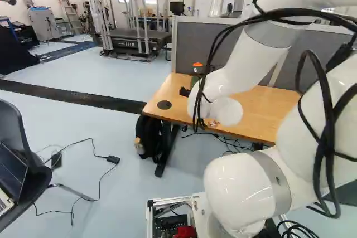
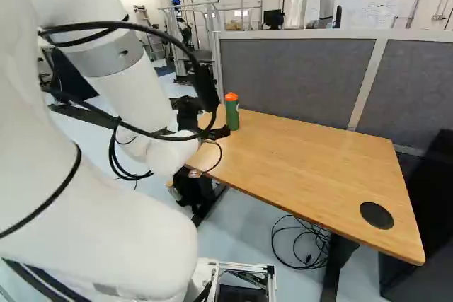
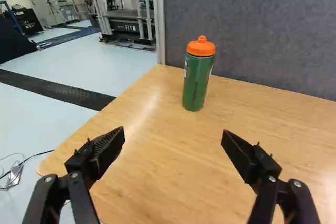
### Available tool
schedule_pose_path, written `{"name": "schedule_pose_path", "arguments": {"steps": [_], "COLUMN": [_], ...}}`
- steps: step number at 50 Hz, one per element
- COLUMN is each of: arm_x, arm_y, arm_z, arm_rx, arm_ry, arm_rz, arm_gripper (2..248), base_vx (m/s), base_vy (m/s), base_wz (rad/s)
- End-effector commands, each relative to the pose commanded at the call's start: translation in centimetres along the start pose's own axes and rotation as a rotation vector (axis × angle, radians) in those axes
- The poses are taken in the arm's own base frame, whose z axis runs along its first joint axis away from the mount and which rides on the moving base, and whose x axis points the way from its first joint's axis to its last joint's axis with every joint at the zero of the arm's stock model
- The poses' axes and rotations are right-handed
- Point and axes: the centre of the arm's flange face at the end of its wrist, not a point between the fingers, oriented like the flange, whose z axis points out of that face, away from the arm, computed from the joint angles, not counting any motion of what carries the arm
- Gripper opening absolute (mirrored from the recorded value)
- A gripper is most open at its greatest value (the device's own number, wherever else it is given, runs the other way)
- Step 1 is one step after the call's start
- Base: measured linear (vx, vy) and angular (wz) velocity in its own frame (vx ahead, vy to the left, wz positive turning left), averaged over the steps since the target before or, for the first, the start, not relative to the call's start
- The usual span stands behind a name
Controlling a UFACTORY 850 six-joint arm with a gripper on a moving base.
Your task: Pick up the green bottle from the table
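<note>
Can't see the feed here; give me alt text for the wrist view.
A green bottle with an orange lid stands upright on a wooden table, ahead of the open gripper and not touched by it. Behind the bottle rises a grey partition; beyond the table's edge, a dark strip crosses the pale floor.

No legible txt or nos.
</note>
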Motion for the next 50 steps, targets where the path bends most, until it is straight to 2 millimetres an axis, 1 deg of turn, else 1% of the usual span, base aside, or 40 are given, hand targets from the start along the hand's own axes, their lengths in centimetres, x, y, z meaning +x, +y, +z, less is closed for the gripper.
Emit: {"name": "schedule_pose_path", "arguments": {"steps": [27,50], "arm_x": [1.7,1.3], "arm_y": [-1.1,-1.6], "arm_z": [4.3,9.3], "arm_rx": [0.015,0.002], "arm_ry": [-0.01,-0.053], "arm_rz": [-0.001,0.007], "arm_gripper": [247,247], "base_vx": [0.0,0.0], "base_vy": [0.0,0.0], "base_wz": [0.0,0.0]}}
